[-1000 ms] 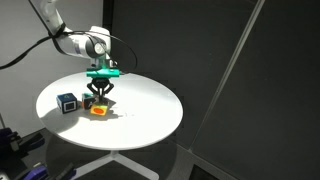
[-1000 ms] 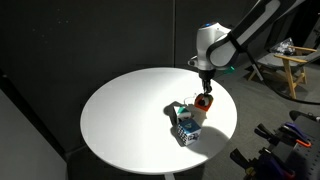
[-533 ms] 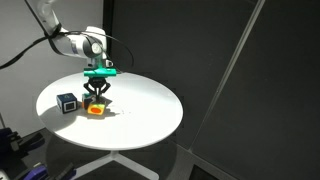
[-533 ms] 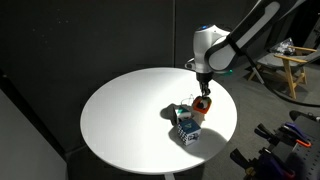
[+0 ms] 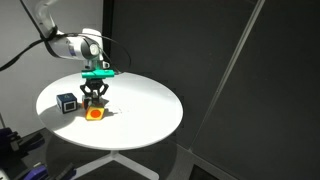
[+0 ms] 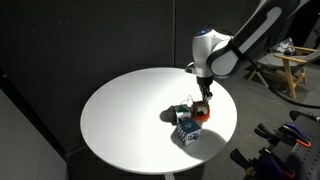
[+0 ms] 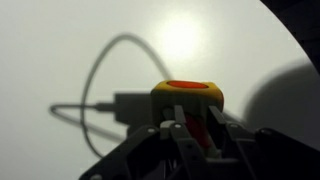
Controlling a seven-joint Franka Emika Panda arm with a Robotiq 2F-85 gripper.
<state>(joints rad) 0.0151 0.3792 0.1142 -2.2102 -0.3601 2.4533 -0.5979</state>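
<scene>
White round table (image 5: 150,112), dark backdrop. Gripper (image 5: 96,101) partly open just above orange block (image 5: 96,115), centre-left of frame. Likely to knock block toward dark cube (image 5: 67,102) if lowered off-centre.

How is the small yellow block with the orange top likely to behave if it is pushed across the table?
The block looks squat and flat-sided, so it would probably slide, not roll or tip. Its crisp edges suggest it is stiff. The white table looks smooth, so it may slip easily.
</scene>
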